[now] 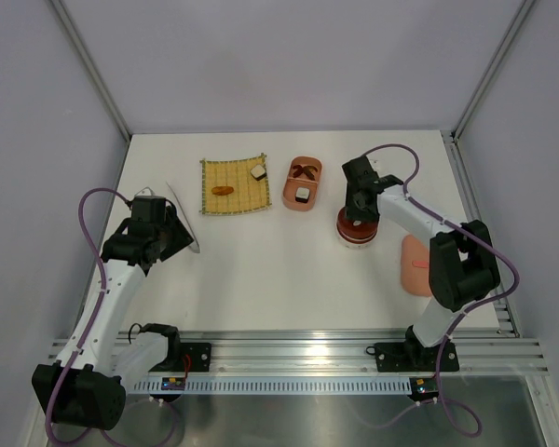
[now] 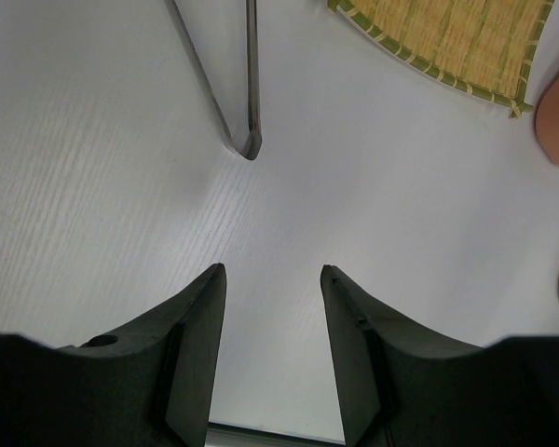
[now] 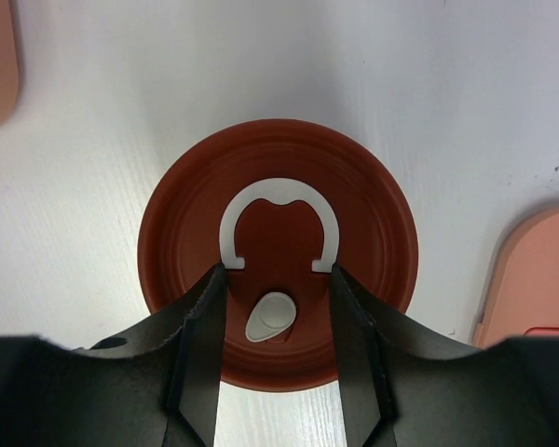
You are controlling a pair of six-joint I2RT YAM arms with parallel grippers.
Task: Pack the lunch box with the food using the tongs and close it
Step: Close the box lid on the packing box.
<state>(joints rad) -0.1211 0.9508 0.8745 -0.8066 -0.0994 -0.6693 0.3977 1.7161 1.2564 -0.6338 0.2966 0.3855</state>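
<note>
My left pincer (image 2: 272, 270) stands spread over bare table, pinching nothing. The tongs (image 2: 250, 144) lie just ahead of its tips, joined end nearest. Ahead and to its right sits the yellow mat (image 1: 225, 175) with two pieces of food (image 1: 223, 190) on it. Beyond that is the lunch box (image 1: 288, 191), with more pieces inside. My right pincer (image 3: 275, 270) is spread too, its fingers (image 3: 200, 317) straddling the white ring (image 3: 278, 189) on a red round pot (image 3: 182, 223) directly beneath. A pink lid (image 1: 415, 265) lies to its right.
</note>
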